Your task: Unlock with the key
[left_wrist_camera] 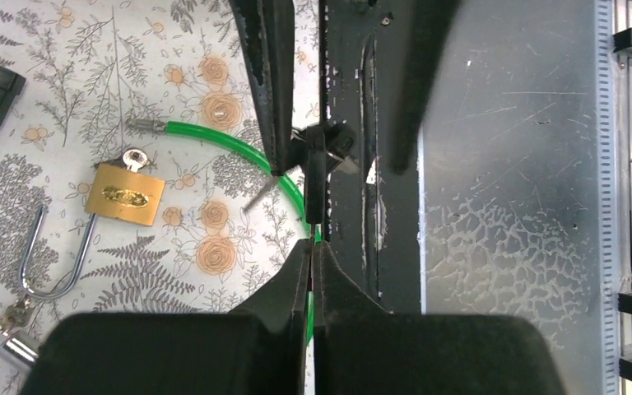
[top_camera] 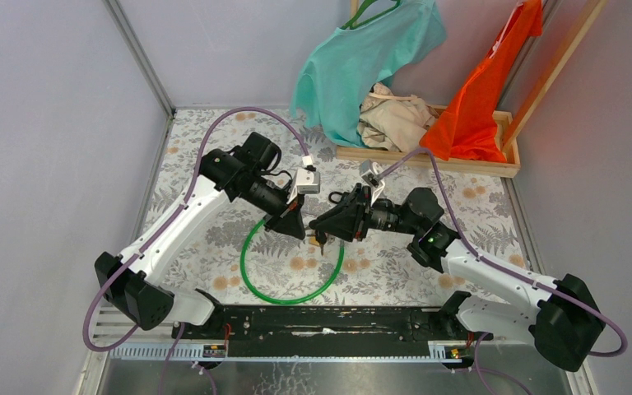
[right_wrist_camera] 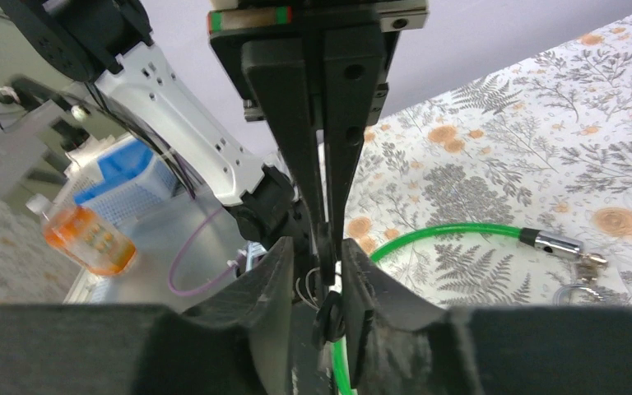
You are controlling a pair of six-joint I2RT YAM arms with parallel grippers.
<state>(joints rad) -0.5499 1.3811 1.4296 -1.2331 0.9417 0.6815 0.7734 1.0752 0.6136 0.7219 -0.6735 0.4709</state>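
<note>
Two keys hang together in the air at the centre of the top view, where the two arms meet tip to tip above the floral table (top_camera: 428, 271). In the right wrist view one round black head sits low in the middle of the frame.

The left gripper (left_wrist_camera: 313, 247) is pressed fully closed, its two fingers meeting with no gap, and it pinches the thin end of one key. The right gripper (right_wrist_camera: 321, 271) stands a little open, with one finger on each side of the black head. Whether its pads touch the head cannot be told.

One brass padlock (left_wrist_camera: 123, 193) lies flat at the left of the left wrist view. Its shackle (left_wrist_camera: 53, 271) is swung out with one end free. A small silver piece sits at the top edge of the body, too small to identify.

One green cable (top_camera: 251, 271) forms a single loop on the table below the grippers. Its metal end (right_wrist_camera: 551, 241) shows at the right of the right wrist view.

At the upper right of the top view stands one wooden tray (top_camera: 461, 164) with three garments: one teal (top_camera: 362, 58), one beige (top_camera: 391, 119) and one orange (top_camera: 485, 99).
</note>
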